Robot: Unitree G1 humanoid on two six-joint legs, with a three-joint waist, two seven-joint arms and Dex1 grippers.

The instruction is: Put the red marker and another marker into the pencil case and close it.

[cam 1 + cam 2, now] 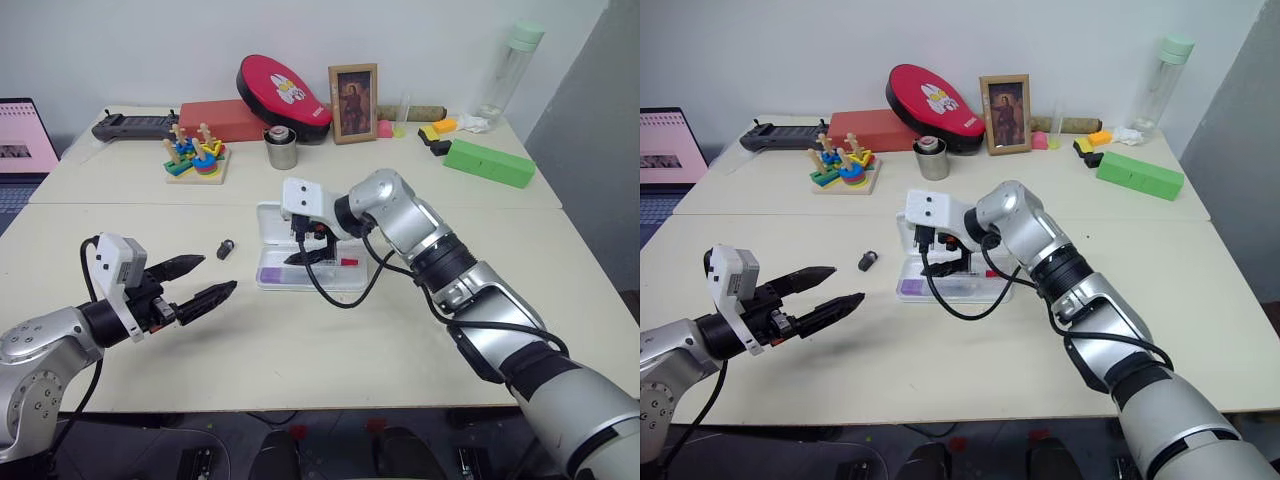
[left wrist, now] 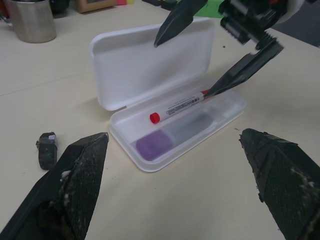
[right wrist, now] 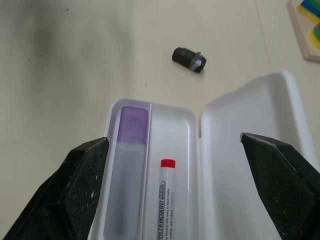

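Only red marker in pencil case (image 2: pixel 227 107); our 2 grippers, left (image 1: pixel 205 281) and right (image 2: pixel 215 55), spread, empty. Risk: red marker (image 2: pixel 177 105) near hinge jams lid (image 2: pixel 150 62).

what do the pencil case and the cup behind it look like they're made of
The pencil case looks like smooth white plastic: thin moulded walls, rounded corners, a soft sheen on its open lid. The cup seems to be metal, probably brushed steel, judging by its grey, dully reflective side.
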